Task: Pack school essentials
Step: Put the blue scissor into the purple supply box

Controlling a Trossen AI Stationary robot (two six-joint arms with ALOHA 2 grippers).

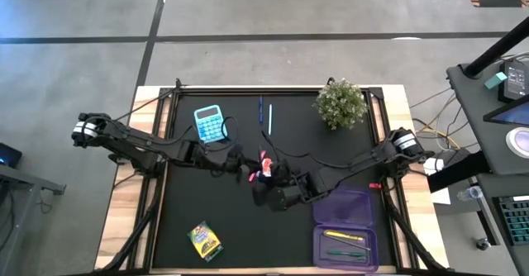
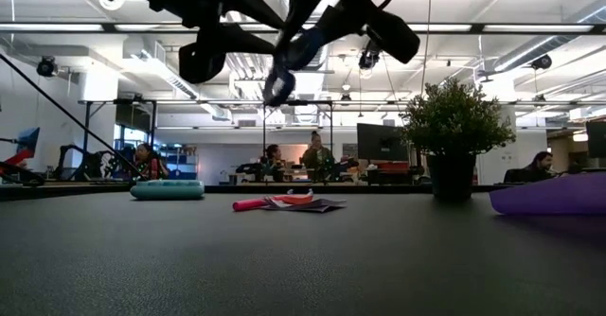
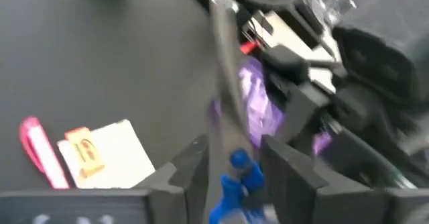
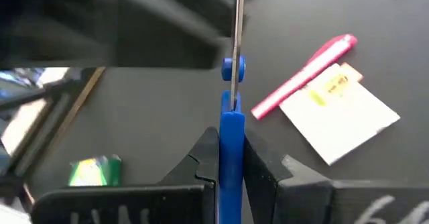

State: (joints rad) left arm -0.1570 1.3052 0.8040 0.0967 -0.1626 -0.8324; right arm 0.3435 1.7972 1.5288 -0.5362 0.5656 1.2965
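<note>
The blue-handled scissors [image 4: 232,83] are held in the air between both grippers over the table's middle. My left gripper [image 3: 234,177] comes from the left and my right gripper [image 4: 231,163] from the right; both are shut on the scissors. Below them on the mat lie the white-and-red packet [image 4: 338,113] and a pink marker [image 4: 305,73]. The yellow-green crayon box [image 1: 204,240] lies flat near the near edge. A blue pen and a pale pen lie toward the far edge. Yellow and green pens [image 1: 345,241] rest inside the purple case. My left gripper has the scissors' blue handle part [image 3: 238,194] between its two fingers, below the blue pivot. The metal blade [image 3: 224,83] runs away from the fingers. The scissors are lifted clear of the table. My right gripper pinches the blue handle shank [image 4: 231,127] edge-on between its two fingers, just behind the pivot [image 4: 233,67]. The fingers lie along the scissors, and the blade [image 4: 237,23] points straight away from them. Nothing of the scissors touches the mat.
An open translucent purple case [image 1: 345,226] sits at the near right. A teal calculator [image 1: 209,123] lies at the far left and a potted plant [image 1: 340,104] stands at the far right corner. Bare black mat stretches along the near middle.
</note>
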